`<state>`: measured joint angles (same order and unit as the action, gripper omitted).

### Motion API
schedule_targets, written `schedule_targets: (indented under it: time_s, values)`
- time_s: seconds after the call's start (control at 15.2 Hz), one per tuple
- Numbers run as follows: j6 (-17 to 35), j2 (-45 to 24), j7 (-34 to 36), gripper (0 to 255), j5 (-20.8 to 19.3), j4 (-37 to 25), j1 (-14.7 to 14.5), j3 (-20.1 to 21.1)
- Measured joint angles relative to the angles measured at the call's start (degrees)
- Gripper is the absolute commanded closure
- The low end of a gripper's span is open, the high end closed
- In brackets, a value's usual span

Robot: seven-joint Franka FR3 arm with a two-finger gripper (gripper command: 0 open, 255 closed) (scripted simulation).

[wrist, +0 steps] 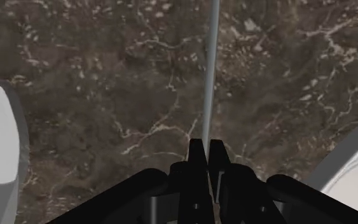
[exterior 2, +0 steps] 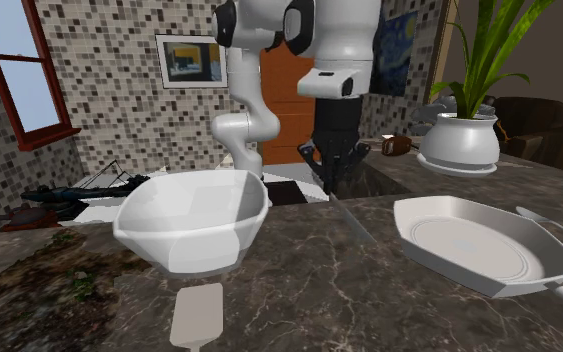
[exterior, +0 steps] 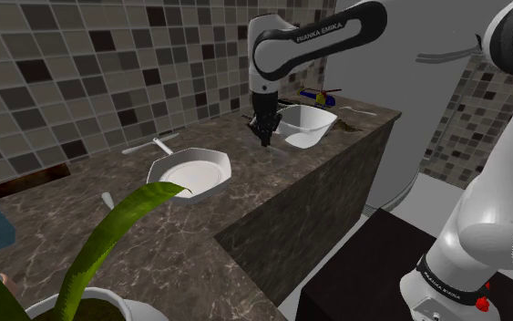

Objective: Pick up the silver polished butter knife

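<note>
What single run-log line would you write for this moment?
gripper shut on butter knife | over dark counter | between bowl and plate

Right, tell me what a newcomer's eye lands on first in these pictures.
First, the white arm bent down over the dark marble counter, its jaws shut on a thin grey knife that runs away from them over the stone. Then the white bowl close beside the jaws, and the white plate further along the counter.
</note>
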<state>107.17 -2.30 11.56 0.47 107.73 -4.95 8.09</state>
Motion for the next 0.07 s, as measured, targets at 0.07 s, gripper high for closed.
schedule_targets:
  time_s: [0.07]
  values:
    - [-0.4, 0.0, 0.0, 255, 0.0, -0.4, 0.0, 0.0]
